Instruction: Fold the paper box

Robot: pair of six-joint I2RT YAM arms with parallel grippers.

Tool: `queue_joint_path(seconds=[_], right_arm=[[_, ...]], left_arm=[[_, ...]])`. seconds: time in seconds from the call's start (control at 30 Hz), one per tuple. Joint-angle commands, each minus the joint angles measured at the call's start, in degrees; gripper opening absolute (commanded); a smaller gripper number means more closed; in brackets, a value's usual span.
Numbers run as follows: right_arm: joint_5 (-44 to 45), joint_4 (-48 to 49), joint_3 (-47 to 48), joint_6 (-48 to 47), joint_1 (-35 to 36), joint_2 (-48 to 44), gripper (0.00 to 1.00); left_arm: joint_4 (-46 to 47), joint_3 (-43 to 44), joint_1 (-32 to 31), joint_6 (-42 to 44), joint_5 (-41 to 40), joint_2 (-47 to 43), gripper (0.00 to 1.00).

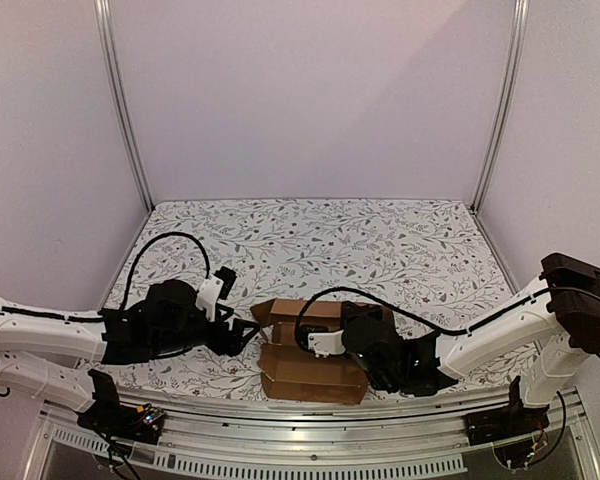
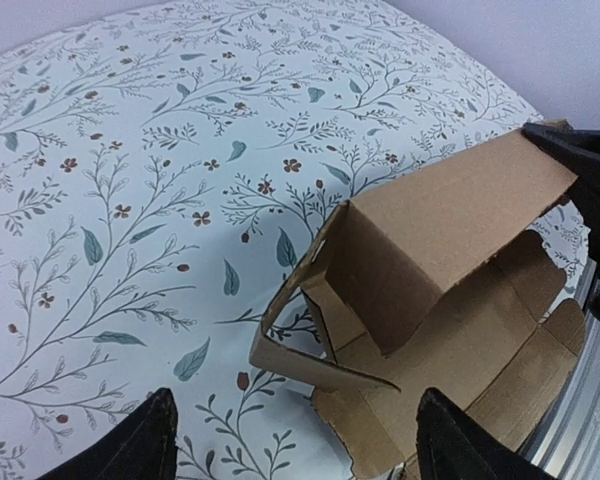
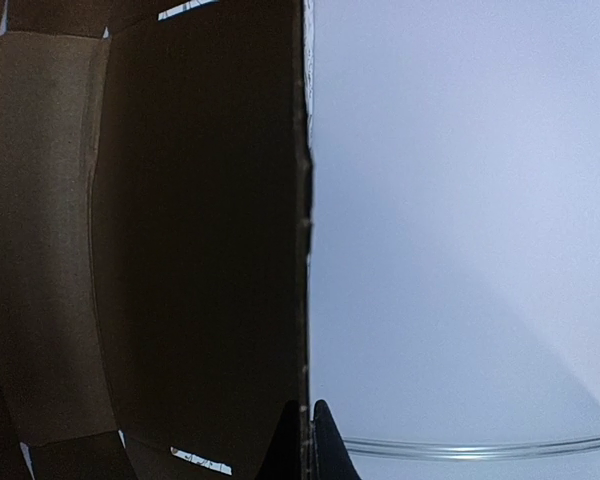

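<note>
The paper box (image 1: 310, 372) is brown unprinted cardboard, partly folded, lying near the table's front edge between my two arms. In the left wrist view the paper box (image 2: 450, 260) shows a raised panel, a curled side flap and an open inside. My left gripper (image 2: 292, 440) is open and empty, just left of the box, fingertips (image 2: 150, 435) spread wide over the cloth. My right gripper (image 3: 307, 440) is shut on the edge of an upright box panel (image 3: 200, 230). In the top view the right gripper (image 1: 330, 335) sits over the box's right part.
A floral tablecloth (image 1: 310, 240) covers the table. White walls and two metal posts (image 1: 120, 100) close the back and sides. A metal rail (image 1: 310, 440) runs along the front edge beside the box.
</note>
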Motion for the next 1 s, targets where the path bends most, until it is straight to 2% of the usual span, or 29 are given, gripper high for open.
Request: queue_joint_path(seconds=[0.0, 0.07, 0.13, 0.17, 0.27, 0.3, 0.33, 0.7, 0.97], right_arm=[[0.53, 1.03, -0.54, 0.94, 0.48, 0.59, 0.0], [0.53, 1.21, -0.54, 0.94, 0.44, 0.59, 0.0], [0.45, 1.28, -0.52, 0.94, 0.47, 0.51, 0.0], [0.41, 1.35, -0.52, 0.89, 0.58, 0.38, 0.0], [0.52, 1.4, -0.52, 0.85, 0.84, 0.24, 0.0], [0.54, 1.42, -0.52, 0.85, 0.86, 0.16, 0.0], [0.57, 1.4, -0.52, 0.85, 0.93, 0.11, 0.0], [1.24, 1.24, -0.25, 1.17, 1.54, 0.3, 0.0], [1.17, 1.11, 0.42, 1.63, 1.66, 1.1, 0.0]], left_arm=[[-8.49, -1.78, 0.41, -1.59, -1.83, -6.95, 0.81], [-9.69, -2.7, 0.41, -2.19, -3.6, -9.69, 0.78], [-9.66, -3.36, 0.87, -2.67, -5.78, -11.06, 0.71], [-9.57, -3.27, 1.24, -2.83, -7.0, -10.71, 0.62], [-8.35, -1.83, 3.26, -2.79, -8.96, -7.48, 0.28], [-7.25, -1.23, 4.11, -2.5, -8.54, -5.69, 0.08], [-6.17, -0.54, 4.94, -2.25, -8.1, -3.86, 0.0], [9.32, 5.22, 10.59, -0.82, 3.48, 16.24, 0.0], [12.27, 5.84, 10.7, -0.5, 8.44, 18.81, 0.0]])
